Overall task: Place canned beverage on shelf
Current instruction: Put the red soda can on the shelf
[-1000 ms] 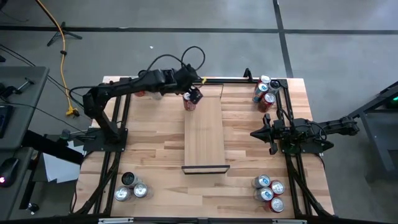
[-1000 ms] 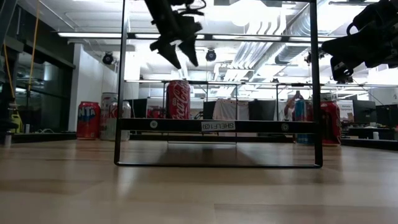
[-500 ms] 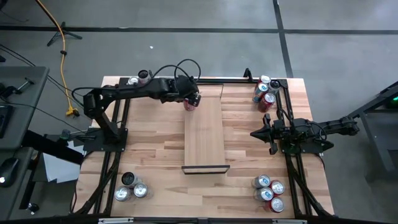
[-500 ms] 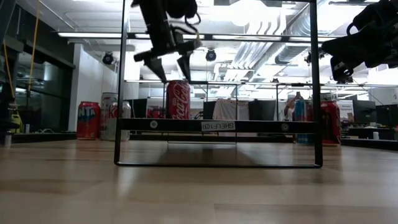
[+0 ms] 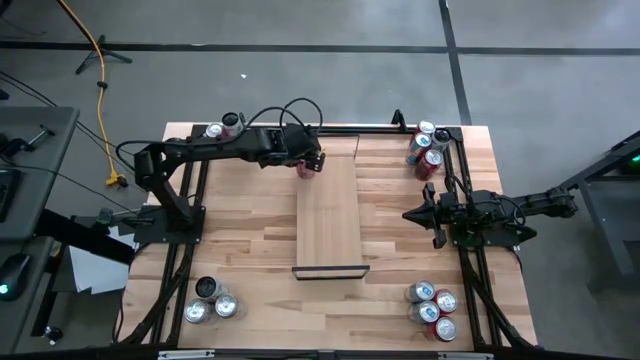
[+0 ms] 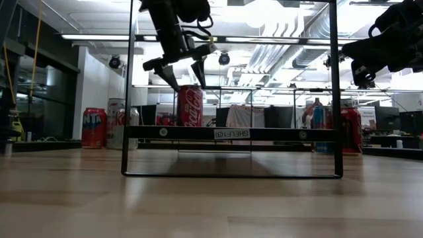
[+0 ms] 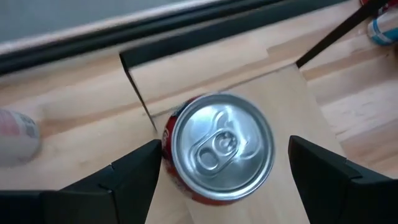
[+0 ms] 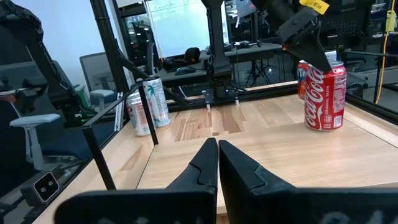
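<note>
- A red cylindrical aluminium cola can [image 5: 306, 168] is seen upright on the narrow pale wooden shelf board [image 5: 329, 215], at its far left corner.
- The left gripper [image 6: 183, 71] is held above the can — fingers spread, nothing gripped.
- The right gripper [image 8: 217, 163] is closed on nothing, near the table's right side; the can's base is hidden beneath its top in the left wrist view.

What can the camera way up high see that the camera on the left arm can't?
Only the high view shows the whole table, both arms, the waiting right pincer, shut, at the table's right side, and the can clusters in the corners. Only the left wrist view shows the red can's silver top and pull tab up close. Both show that can standing upright on the pale shelf at its far end, with the open left pincer above it, fingers either side, not gripping.
</note>
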You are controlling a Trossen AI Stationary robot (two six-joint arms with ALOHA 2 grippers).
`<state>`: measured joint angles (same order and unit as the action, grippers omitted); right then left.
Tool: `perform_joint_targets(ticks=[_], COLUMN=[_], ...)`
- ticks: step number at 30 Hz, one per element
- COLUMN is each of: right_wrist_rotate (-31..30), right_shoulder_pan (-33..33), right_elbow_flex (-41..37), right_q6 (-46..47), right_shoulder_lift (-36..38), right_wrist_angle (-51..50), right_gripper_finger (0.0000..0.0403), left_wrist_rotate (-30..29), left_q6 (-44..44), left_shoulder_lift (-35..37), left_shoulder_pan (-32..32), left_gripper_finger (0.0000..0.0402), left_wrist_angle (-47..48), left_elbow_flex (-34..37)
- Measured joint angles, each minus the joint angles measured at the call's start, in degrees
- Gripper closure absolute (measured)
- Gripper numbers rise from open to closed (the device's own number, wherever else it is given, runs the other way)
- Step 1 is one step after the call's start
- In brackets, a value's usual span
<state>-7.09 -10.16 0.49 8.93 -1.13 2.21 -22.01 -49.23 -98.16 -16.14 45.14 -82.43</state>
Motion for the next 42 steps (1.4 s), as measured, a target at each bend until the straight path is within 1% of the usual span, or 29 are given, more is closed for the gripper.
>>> perform_joint_targets(ticks=[8, 12, 15, 22, 25, 32, 38, 42], right_wrist_rotate=[0.02, 0.00, 0.01, 0.01, 0.00, 0.00, 0.00, 0.01], right_shoulder_pan=[0.01, 0.00, 0.01, 0.01, 0.00, 0.00, 0.01, -0.01], right_elbow_flex=[0.00, -0.02, 0.00, 0.00, -0.01, -0.02, 0.00, 0.00], right_q6=[0.00, 0.00, 0.00, 0.00, 0.00, 0.00, 0.00, 0.00], right_shoulder_lift=[0.00, 0.00, 0.00, 0.00, 0.00, 0.00, 0.00, 0.00], right_wrist_angle=[0.01, -0.01, -0.01, 0.01, 0.00, -0.01, 0.00, 0.01], right_gripper_finger=[0.0402, 0.0402, 0.0402, 0.0402, 0.0402, 0.0402, 0.0402, 0.0402], left_wrist_rotate=[0.93, -0.17, -0.54, -0.71, 0.00, 6.28, 15.83, 21.74], left_q6=[-0.24, -0.20, 0.48, 4.53, 8.74, 24.39, 39.34, 46.86], left_shoulder_lift=[-1.45, -1.43, -1.43, -1.43, -1.41, -0.66, 0.57, 0.58], left_shoulder_pan=[0.09, 0.09, 0.09, 0.07, -0.11, -1.56, -4.59, -7.97], left_gripper_finger=[0.0106, 0.0111, 0.0132, 0.0209, 0.0225, 0.0227, 0.0227, 0.0227], left_wrist_angle=[0.05, -0.13, -0.29, -1.32, -1.88, -1.81, -1.25, -1.45], left_elbow_flex=[0.19, 0.19, 0.19, 0.15, 0.15, 0.02, 0.11, 0.11])
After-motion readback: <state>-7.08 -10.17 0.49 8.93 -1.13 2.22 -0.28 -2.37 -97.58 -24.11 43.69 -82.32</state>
